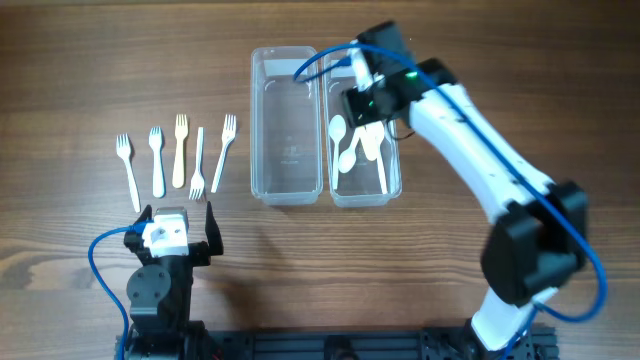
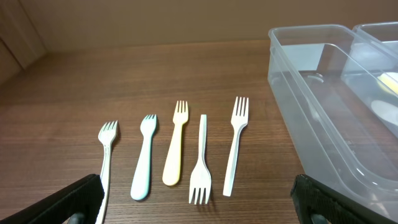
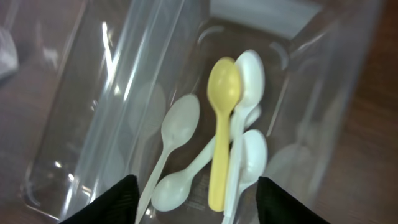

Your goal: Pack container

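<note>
From overhead, five forks (image 1: 178, 152) lie in a row on bare table (image 1: 80, 80), just left of the empty container (image 1: 288, 150), with the left gripper (image 1: 175, 215) near their handles. The right gripper (image 1: 365, 102) hangs over the spoon container (image 1: 366, 200), which stands against the empty one. The left wrist view shows its jaws wide apart, framing the forks. The right wrist view shows its jaws apart and empty above a yellow spoon (image 3: 222, 124) and white spoons (image 3: 177, 124) inside the walls.
</note>
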Action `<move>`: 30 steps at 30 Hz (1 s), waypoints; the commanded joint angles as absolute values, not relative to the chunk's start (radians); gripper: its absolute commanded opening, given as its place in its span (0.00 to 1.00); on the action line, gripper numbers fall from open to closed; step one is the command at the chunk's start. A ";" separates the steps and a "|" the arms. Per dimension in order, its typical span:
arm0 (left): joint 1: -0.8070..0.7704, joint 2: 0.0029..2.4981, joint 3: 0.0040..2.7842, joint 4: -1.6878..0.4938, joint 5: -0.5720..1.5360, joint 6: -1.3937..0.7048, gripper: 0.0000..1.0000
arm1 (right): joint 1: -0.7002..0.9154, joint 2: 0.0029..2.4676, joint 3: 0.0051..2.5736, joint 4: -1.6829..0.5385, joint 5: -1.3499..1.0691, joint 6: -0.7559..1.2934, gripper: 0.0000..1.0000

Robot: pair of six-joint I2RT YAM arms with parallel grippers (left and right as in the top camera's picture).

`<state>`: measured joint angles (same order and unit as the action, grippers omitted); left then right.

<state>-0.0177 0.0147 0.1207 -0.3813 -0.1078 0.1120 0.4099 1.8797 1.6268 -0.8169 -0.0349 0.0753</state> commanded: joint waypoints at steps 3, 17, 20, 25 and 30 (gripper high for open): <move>-0.020 0.009 0.116 -0.381 -0.106 0.125 1.00 | 0.223 1.706 1.681 -0.871 0.108 0.113 0.72; -0.020 0.009 0.116 -0.381 -0.106 0.125 1.00 | -0.073 1.704 1.676 -0.934 0.113 0.052 1.00; -0.020 0.009 0.116 -0.381 -0.106 0.125 1.00 | -0.072 1.704 1.676 -0.933 0.113 0.052 1.00; -0.020 0.009 0.116 -0.381 -0.106 0.124 1.00 | -0.072 1.705 1.676 -0.933 0.113 0.052 1.00; -0.020 0.009 0.116 -0.368 -0.086 0.123 1.00 | -0.072 1.704 1.676 -0.932 0.113 0.052 1.00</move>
